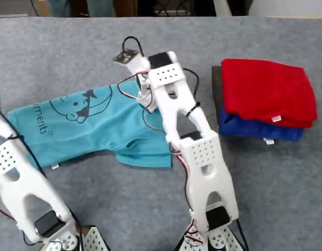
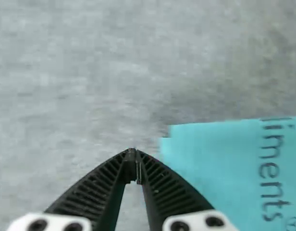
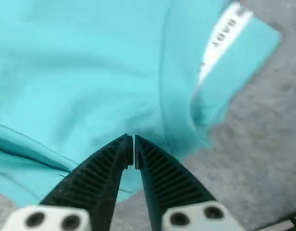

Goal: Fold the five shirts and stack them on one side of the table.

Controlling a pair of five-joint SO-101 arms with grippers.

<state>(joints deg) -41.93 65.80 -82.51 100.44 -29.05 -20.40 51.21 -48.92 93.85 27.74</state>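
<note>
A teal shirt [image 1: 93, 128] with a dark printed figure lies spread across the left half of the grey table, one sleeve bunched at its near right. My right arm [image 1: 174, 102] stretches over the shirt's far right edge. My right gripper [image 3: 133, 139] is shut, its tips just above the teal cloth [image 3: 90, 72] near a white neck label [image 3: 220, 38], with nothing seen between the fingers. My left gripper [image 2: 133, 161] is shut over bare table, right beside the teal shirt's corner [image 2: 225, 168]. A folded red shirt [image 1: 268, 91] lies on a folded blue one [image 1: 250, 128] at the right.
A dark folded cloth [image 1: 216, 86] shows under the stack's left edge. My left arm [image 1: 20, 178] rises along the table's left side. Open grey table [image 1: 124, 209] lies in front of the shirt and between the two arm bases.
</note>
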